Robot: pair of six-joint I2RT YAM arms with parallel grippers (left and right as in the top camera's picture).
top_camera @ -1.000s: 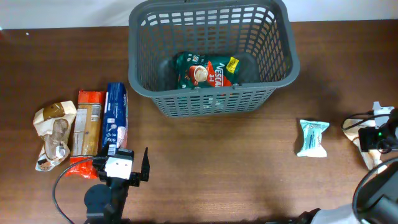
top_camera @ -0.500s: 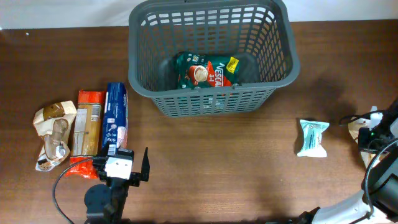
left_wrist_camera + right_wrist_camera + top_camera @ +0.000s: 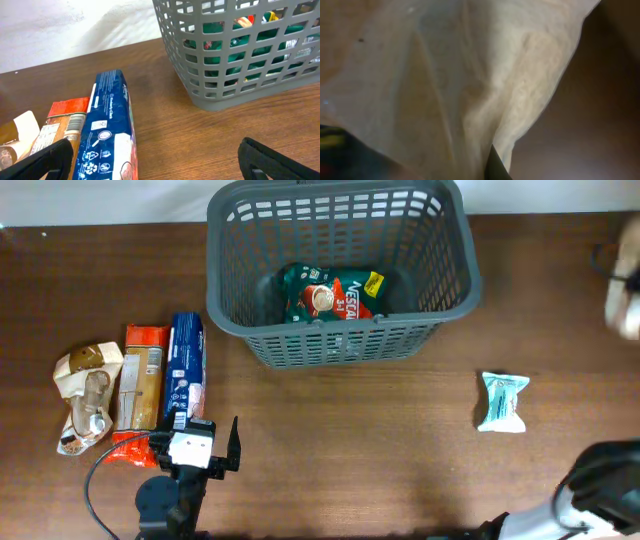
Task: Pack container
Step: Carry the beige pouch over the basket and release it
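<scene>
One beige packet (image 3: pixel 470 85) has been lifted, pinched by the right gripper (image 3: pixel 622 288), likely for the basket (image 3: pixel 340 348); left gripper (image 3: pixel 157 162) is spread.

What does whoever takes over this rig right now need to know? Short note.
Left gripper: jaws open, empty, hovering at the near end of the blue rectangular packet.
Right gripper: motion-blurred at the right edge. A beige crinkled wrapper fills its wrist view and is probably held, but the jaws are not visible.
Done: the green foil snack packet lies in the large dark grey plastic lattice basket.
To do: the blue packet, orange flat packet and beige-and-brown crumpled packet at the left, the pale teal packet at the right, and the beige wrapper.
</scene>
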